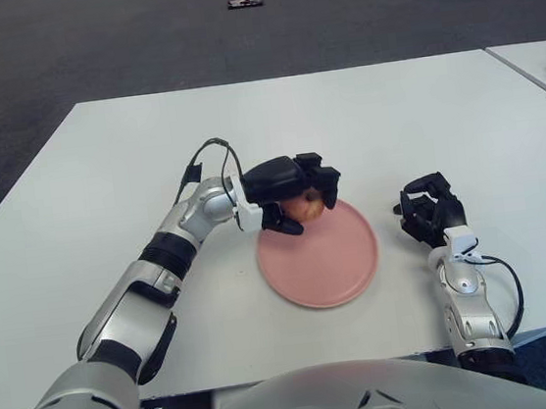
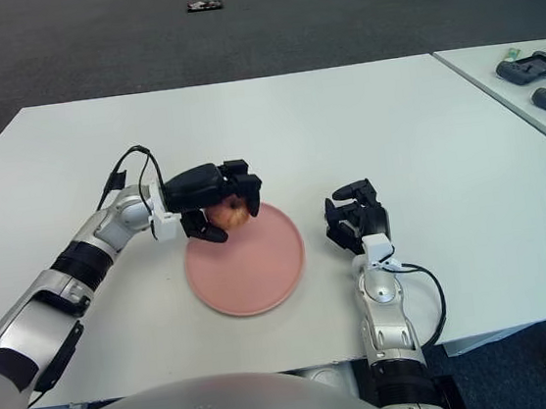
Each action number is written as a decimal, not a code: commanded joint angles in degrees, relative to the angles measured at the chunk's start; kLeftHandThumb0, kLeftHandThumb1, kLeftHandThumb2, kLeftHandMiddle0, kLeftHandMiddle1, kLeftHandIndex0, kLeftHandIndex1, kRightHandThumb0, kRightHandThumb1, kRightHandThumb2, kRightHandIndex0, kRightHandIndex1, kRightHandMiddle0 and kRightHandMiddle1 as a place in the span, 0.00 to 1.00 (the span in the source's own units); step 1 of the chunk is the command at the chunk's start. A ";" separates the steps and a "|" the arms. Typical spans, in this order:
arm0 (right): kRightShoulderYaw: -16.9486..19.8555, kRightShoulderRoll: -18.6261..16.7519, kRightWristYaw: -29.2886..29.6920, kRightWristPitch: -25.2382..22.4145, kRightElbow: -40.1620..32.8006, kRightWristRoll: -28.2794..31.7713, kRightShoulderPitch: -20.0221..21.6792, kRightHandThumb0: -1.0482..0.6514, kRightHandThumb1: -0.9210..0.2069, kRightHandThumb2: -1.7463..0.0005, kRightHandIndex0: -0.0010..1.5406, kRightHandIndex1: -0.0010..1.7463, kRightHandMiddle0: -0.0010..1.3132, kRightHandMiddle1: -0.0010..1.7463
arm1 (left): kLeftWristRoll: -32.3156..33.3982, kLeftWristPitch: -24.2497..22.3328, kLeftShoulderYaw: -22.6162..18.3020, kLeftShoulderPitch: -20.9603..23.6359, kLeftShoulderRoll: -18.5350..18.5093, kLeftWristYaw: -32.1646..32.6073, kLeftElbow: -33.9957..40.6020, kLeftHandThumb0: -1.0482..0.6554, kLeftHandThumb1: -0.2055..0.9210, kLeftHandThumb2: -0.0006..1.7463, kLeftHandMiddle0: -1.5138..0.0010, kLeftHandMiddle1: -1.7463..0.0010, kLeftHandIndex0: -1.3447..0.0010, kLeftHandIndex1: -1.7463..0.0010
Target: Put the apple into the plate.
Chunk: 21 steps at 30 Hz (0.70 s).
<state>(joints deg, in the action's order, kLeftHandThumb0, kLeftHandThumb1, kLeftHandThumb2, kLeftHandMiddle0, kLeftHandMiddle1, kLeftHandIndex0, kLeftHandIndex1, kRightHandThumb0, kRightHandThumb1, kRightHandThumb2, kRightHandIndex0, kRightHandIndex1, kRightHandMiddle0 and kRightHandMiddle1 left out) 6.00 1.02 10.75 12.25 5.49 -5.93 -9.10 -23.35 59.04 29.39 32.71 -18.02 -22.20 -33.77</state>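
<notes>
My left hand (image 1: 297, 197) is shut on a reddish-yellow apple (image 1: 304, 205), holding it just over the far left edge of the pink plate (image 1: 324, 258). The plate lies flat on the white table (image 1: 362, 115) in front of me. The black fingers wrap over the top and under the apple, hiding much of it. My right hand (image 1: 429, 208) shows on the table to the right of the plate, its fingers curled and holding nothing.
A second white table (image 2: 526, 87) at the far right carries dark devices (image 2: 532, 66). A small dark object (image 1: 244, 2) lies on the grey carpet beyond the table.
</notes>
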 commanded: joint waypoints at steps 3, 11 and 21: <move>-0.21 -0.46 0.14 -1.29 -0.79 -0.04 -0.66 0.40 0.15 0.56 0.38 0.73 0.22 1.00 | -0.04 0.15 1.49 -1.18 -1.19 -2.68 -0.17 0.33 0.42 0.79 0.23 0.00 0.52 0.00; -0.13 -0.39 0.02 -1.06 -1.00 0.08 -0.97 0.40 0.15 0.56 0.38 0.73 0.22 1.00 | -7.96 1.85 3.53 -3.52 0.37 1.78 -2.02 0.33 0.40 0.80 0.18 0.00 0.51 0.00; -0.06 -0.20 -0.17 -0.34 -0.10 0.16 -0.75 0.40 0.16 0.56 0.39 0.73 0.23 1.00 | -15.48 5.36 3.71 -3.34 -0.08 12.21 -5.49 0.32 0.38 0.82 0.16 0.00 0.49 0.00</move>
<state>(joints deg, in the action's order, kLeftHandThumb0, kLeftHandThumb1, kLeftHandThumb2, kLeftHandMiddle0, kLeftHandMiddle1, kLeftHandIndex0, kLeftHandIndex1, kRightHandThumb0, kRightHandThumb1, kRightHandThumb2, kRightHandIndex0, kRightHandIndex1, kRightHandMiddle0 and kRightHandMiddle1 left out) 5.96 0.78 10.76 12.06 4.63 -5.92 -9.98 -35.51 64.44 32.33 30.01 -17.79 -11.68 -37.30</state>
